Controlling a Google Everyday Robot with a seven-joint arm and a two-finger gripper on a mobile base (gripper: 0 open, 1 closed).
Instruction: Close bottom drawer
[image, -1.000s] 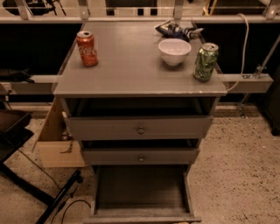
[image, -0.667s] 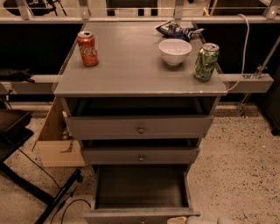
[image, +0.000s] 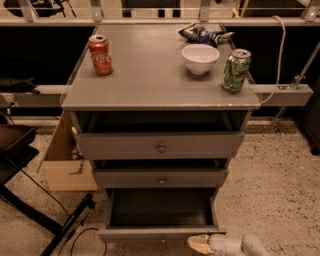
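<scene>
The plain grey bottom drawer (image: 150, 234) is the lowest of the three in the grey metal cabinet (image: 160, 145). It stands pulled far out of the cabinet's front with its shallow box bare, while the two drawers above it sit nearly flush. The pale, yellow-tipped gripper (image: 204, 244) lies low in front of the cabinet, toward its right side. It is right at the drawer's front panel, and we cannot tell whether it touches the panel. We also cannot tell whether the gripper is apart or together. Our main worry is where the push would land. The gripper sits off to the right of the cabinet's centre line, where the drawer's small round knob would be. A shove from there could skew the drawer on its runners and jam it partway in. The gripper also looks low against the panel, so it could slide under the lower edge, or off the right corner, and miss altogether. A hard, fast push carries a second risk, because the drawer would slam home and jolt the cabinet. On the cabinet's worktop (image: 150, 85) stand a red cola can (image: 100, 55), a white bowl (image: 200, 58) and a green drinks can (image: 236, 70). The green can is close to the worktop's right front corner, and we judge it the likeliest to tip or walk off. A black cable (image: 75, 235) trails on the floor left of the cabinet, where the base could snag it.
</scene>
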